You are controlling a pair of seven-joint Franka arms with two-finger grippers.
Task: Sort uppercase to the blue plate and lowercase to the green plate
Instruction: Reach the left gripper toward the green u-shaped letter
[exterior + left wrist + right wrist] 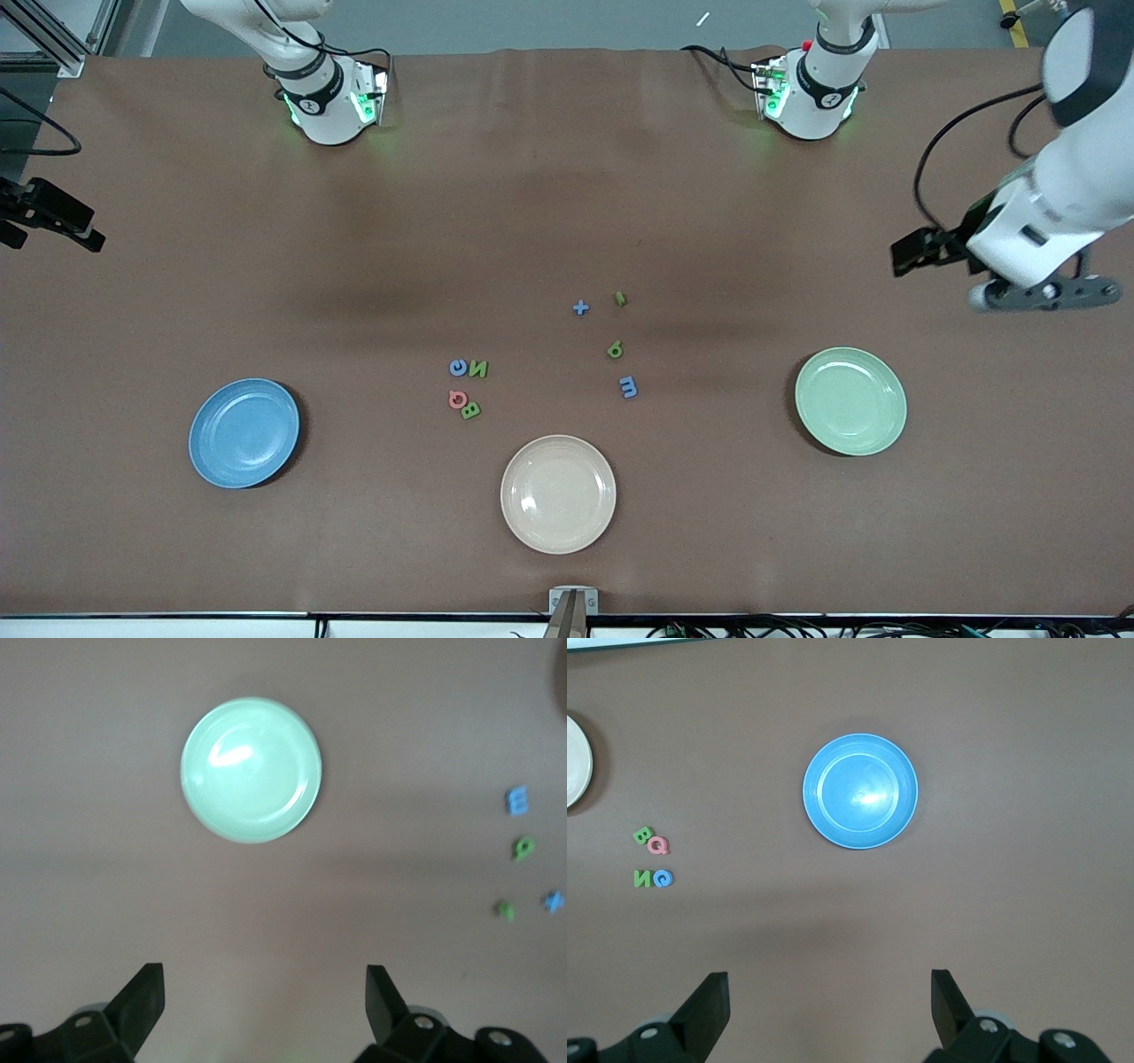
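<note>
1. We see the table (177, 292), a wide brown mat w/ soft creases, as the largest thing; grey floor shows past its top edge, cables along the edge nearest the front cam.
2. The right arm waits, parked high at its own end; the left arm is moving, high at its own end. Left gripper (266, 1001) hangs over bare mat toward the left arm's end, fingers spread wide, holding nothing; right gripper (830, 1005) is the same at the right arm's end, fingers spread, empty. We judge the right arm is pulled back so as not to block the work area.
3. Plates: blue plate (244, 432) toward the right arm's end, green plate (850, 400) toward the left arm's end, cream plate (558, 493) between them and nearest the front cam. All empty; each target sits on the side of its likely arm, in our judgement.
4. Uppercase (467, 385): G, N, ring, B in a tight cluster, closer to the blue plate.
5. Lowercase (616, 346): x, a small green piece, p-shape, m, loosely spread, closer to the green plate.
6. Nothing sorted yet, by our reading.
</note>
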